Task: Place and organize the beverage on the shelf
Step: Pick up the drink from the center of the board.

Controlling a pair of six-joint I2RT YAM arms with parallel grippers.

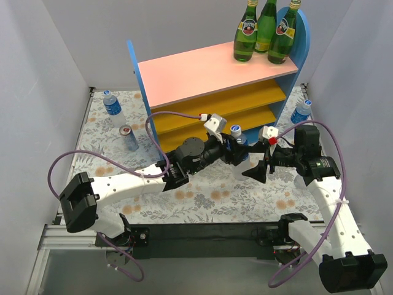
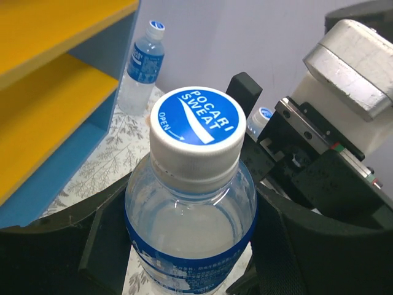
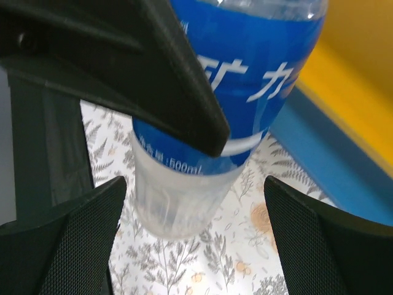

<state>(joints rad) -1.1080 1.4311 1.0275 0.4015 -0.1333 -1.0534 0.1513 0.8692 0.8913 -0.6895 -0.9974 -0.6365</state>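
Observation:
My left gripper (image 1: 236,147) is shut on a clear plastic bottle (image 1: 237,142) with a blue label, in front of the shelf (image 1: 215,74). In the left wrist view its white and blue cap (image 2: 198,123) faces the camera, with the jaws (image 2: 190,246) pressed on both sides. My right gripper (image 1: 258,169) is open beside it. In the right wrist view its fingers (image 3: 80,236) straddle the bottle's clear lower part (image 3: 178,196) without touching. Three green glass bottles (image 1: 265,31) stand on the pink top board. The orange-yellow boards hold nothing.
A plastic bottle (image 1: 112,106) and a silver-red can (image 1: 128,138) stand left of the shelf. Another plastic bottle (image 1: 301,112) stands by the shelf's right panel and also shows in the left wrist view (image 2: 144,64). A further blue cap (image 2: 264,115) peeks out behind the right gripper.

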